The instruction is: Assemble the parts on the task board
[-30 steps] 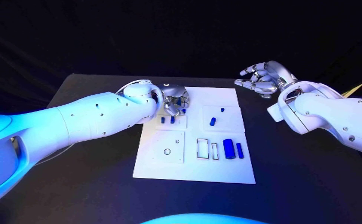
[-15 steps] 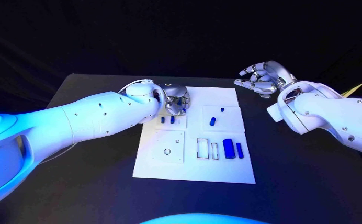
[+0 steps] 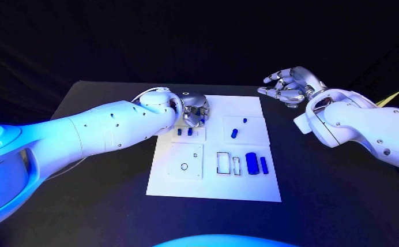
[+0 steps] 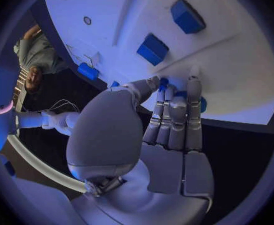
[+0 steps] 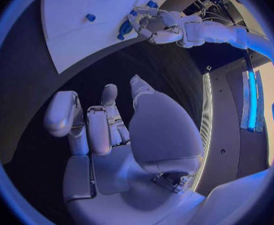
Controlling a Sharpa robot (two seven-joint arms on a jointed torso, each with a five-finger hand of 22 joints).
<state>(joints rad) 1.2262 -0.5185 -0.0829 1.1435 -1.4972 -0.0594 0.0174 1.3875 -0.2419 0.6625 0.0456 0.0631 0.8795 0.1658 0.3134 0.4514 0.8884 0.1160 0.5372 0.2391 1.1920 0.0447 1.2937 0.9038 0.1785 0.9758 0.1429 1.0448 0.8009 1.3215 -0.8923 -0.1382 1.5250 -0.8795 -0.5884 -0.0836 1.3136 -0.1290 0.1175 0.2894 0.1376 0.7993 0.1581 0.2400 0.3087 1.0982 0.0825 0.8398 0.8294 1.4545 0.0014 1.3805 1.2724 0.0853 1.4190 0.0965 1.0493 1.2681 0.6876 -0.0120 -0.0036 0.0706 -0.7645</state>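
The white task board (image 3: 241, 186) lies in the middle of the black table. My left hand (image 3: 193, 111) is down at the board's far left corner, its fingers (image 4: 174, 110) pressed together and pinching a small blue part (image 4: 163, 82) against the thumb. Right beside that hand two blue blocks (image 3: 184, 133) stand in the board. Other blue parts sit mid-board (image 3: 235, 133) and at the near right (image 3: 252, 163). My right hand (image 3: 287, 88) hovers off the board's far right corner, fingers loosely bent and apart, holding nothing.
Black outlined slots (image 3: 223, 163) and a small ring (image 3: 184, 167) mark the board's near half. Bare black table (image 3: 332, 189) runs round the board on all sides. In the right wrist view the board (image 5: 74, 30) lies ahead of the palm (image 5: 112, 155).
My left arm has shifted very slightly at the board's far left corner. The right hand and the parts on the board have stayed put.
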